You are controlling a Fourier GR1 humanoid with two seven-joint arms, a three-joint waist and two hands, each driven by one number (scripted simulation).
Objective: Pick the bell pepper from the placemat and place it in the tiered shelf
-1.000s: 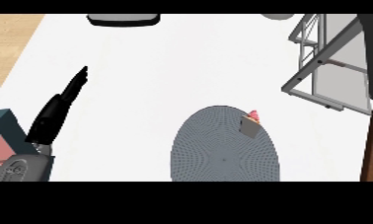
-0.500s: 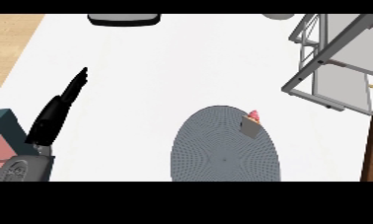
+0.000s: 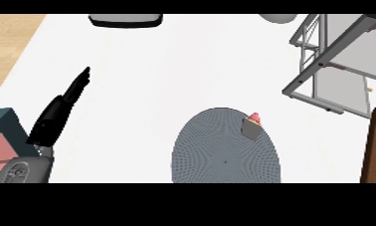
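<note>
A round grey placemat point(image 3: 220, 155) lies on the white counter at the lower middle. At its upper right edge sits a small grey block with a red-pink top point(image 3: 252, 124), the only object on the mat; it is too small to tell its shape. The grey wire tiered shelf point(image 3: 337, 65) stands at the right edge. My left hand point(image 3: 62, 108) rests at the lower left, fingers straight and pointing up, far from the mat and holding nothing. My right hand does not show.
A dark tray-like object point(image 3: 126, 20) sits at the counter's far edge, and a pale rounded object point(image 3: 277, 18) shows at the top right. A wooden floor strip point(image 3: 18, 36) borders the counter's left edge.
</note>
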